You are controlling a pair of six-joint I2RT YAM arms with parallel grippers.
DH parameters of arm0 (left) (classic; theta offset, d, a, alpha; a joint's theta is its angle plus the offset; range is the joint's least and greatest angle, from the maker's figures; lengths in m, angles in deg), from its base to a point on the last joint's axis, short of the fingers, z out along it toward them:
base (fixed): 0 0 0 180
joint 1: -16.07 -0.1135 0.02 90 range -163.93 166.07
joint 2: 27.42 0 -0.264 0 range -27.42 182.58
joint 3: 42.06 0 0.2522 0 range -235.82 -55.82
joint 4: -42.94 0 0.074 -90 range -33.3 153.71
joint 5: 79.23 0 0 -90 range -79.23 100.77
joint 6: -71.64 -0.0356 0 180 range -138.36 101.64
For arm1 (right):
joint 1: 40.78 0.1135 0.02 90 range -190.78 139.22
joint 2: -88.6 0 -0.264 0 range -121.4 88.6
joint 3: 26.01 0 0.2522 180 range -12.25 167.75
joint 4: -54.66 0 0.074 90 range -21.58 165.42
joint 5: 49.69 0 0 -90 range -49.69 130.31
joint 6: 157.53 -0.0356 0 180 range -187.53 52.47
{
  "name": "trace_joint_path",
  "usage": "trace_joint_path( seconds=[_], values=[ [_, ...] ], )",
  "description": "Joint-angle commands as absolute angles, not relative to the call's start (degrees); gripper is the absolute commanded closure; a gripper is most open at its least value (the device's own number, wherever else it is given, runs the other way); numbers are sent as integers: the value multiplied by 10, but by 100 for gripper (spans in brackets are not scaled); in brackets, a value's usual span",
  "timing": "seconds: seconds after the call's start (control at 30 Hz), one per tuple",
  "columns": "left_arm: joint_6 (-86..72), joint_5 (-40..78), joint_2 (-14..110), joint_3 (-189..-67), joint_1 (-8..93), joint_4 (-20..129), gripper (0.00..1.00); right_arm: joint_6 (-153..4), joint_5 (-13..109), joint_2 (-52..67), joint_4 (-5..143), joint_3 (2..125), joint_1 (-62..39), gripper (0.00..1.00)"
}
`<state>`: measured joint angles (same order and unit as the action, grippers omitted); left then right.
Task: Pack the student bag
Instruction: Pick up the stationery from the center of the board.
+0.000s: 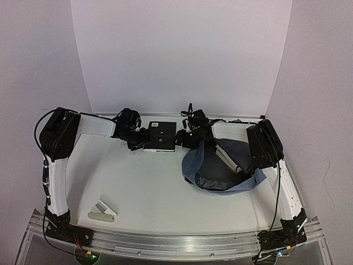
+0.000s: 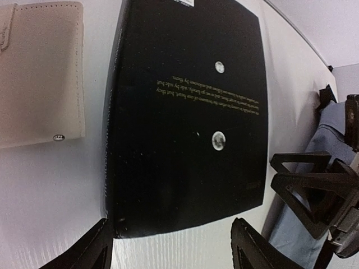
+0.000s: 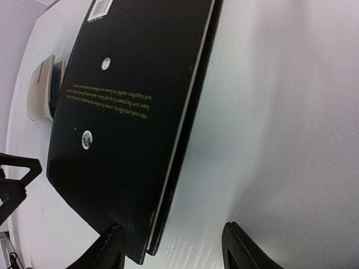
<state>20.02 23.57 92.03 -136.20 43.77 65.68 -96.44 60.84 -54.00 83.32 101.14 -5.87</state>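
Only my wrists see the cream wallet (image 2: 42,73) by the black book (image 2: 185,112); arms bent inward, left gripper (image 2: 171,235) and right gripper (image 3: 171,232) open, empty.

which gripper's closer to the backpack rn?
Right. The right gripper is beside the backpack's far-left edge, at the black book; the left gripper is on the book's other side, farther away.

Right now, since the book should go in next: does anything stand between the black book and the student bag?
Yes: the open right gripper sits between the black book and the student bag, at the book's bag-side edge.
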Motion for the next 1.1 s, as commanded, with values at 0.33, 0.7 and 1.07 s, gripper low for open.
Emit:
trace_joint_path(
  seconds=[0.33, 0.7, 1.07],
  values=[
    [199, 275, 995, -1446, 425, 664, 42, -1002, 687, -612, 825, 1091, -51, 55],
    [227, 298, 868, -1260, 484, 601, 67, -1024, 750, -495, 794, 913, -15, 81],
    [302, 277, 734, -1069, 521, 556, 67, -1035, 790, -347, 736, 734, 33, 85]
  ],
)
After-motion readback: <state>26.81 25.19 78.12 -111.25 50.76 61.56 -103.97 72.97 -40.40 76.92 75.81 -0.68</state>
